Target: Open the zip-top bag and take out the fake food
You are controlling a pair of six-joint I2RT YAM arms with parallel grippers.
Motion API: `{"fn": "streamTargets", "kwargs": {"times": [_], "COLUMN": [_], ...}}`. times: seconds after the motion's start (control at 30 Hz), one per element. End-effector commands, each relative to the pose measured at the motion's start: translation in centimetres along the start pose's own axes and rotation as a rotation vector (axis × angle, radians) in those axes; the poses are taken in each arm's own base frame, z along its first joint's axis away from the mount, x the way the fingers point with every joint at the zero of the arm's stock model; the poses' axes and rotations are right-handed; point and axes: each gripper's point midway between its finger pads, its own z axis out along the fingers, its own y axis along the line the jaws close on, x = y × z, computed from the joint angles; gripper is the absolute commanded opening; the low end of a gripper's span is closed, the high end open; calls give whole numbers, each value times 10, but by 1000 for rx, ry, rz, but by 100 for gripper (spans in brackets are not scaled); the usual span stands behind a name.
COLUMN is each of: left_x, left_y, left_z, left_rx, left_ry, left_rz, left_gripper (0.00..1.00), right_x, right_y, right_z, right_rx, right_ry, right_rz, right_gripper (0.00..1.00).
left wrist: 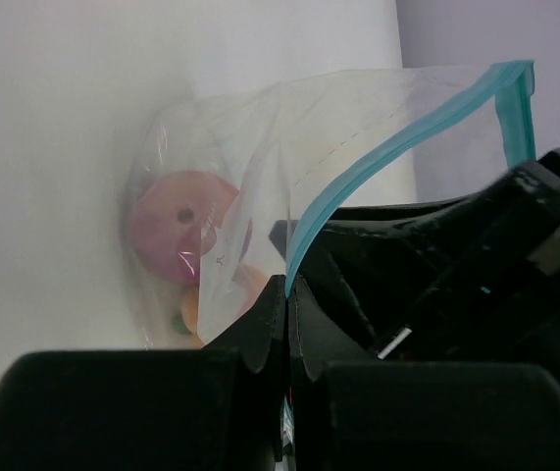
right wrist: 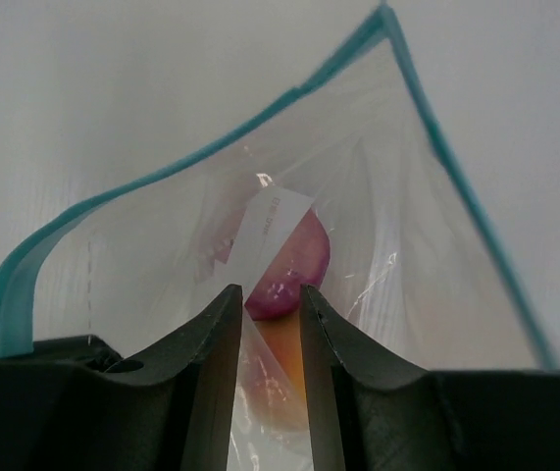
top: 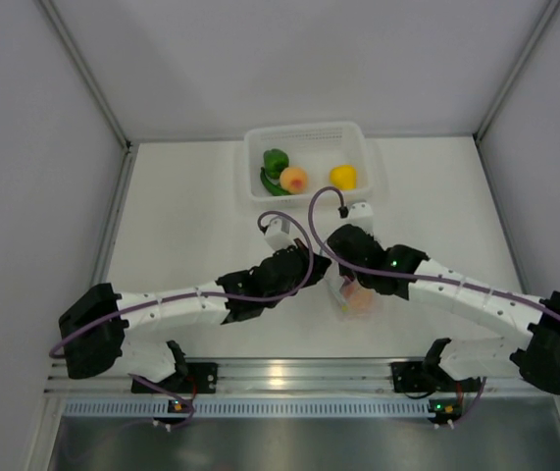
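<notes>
The zip-top bag [top: 356, 299] lies in the middle between both arms, its blue zip strip [left wrist: 397, 142] lifted. My left gripper [left wrist: 287, 287] is shut on the strip's edge. My right gripper [right wrist: 271, 291] reaches into the bag's open mouth [right wrist: 211, 128]. Its jaws stand a narrow gap apart, with the near end of a purple piece [right wrist: 294, 260] between the tips. An orange piece [right wrist: 281, 348] and a fold of film show below. The left wrist view shows a pinkish-purple piece [left wrist: 177, 226] and an orange piece [left wrist: 193, 309] inside the bag.
The white mesh basket [top: 304, 129] stands at the back and holds a green pepper [top: 276, 159], a green chili [top: 271, 183], a peach fruit [top: 294, 180] and a yellow pepper [top: 343, 177]. Grey walls enclose the table on three sides.
</notes>
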Motion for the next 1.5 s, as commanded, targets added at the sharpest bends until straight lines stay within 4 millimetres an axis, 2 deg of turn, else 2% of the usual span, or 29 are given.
{"fn": "streamTargets", "kwargs": {"times": [0.0,0.23,0.33,0.5,0.57,0.73,0.83,0.9,1.0,1.13,1.27,1.47], "left_x": [-9,-5,-5,-12,-14,-17,-18,-18,-17,-14,-13,-13], "left_y": [-19,-26,-27,-32,-32,-30,-26,-23,-19,-19,-16,-19], "left_z": [-8,-17,-21,-25,-25,-24,-25,-24,-21,-17,-15,-14], "left_rx": [64,95,105,117,115,108,98,89,78,73,61,68], "left_ry": [-22,-4,-3,-22,-32,-47,-57,-65,-66,-58,-62,-58], "left_rz": [-49,-49,-48,-46,-37,-25,-17,-14,-3,23,29,43], "left_gripper": [0,0,0,0,0,0,0,0,0,0,0,0], "right_x": [-7,2,16,36,45,56,56,48,41,43,52,76], "right_y": [11,0,-7,-5,1,25,31,33,50,58,59,55], "right_z": [17,42,51,63,65,60,52,42,26,16,15,35], "right_rx": [32,66,109,113,77,-86,-144,-176,-312,-384,-409,-327], "right_ry": [-64,-94,-57,5,36,69,72,47,29,42,54,108], "right_rz": [105,201,178,111,107,131,155,192,238,233,233,194], "right_gripper": [32,31,31,34,35,41,44,45,48,54,58,62]}}
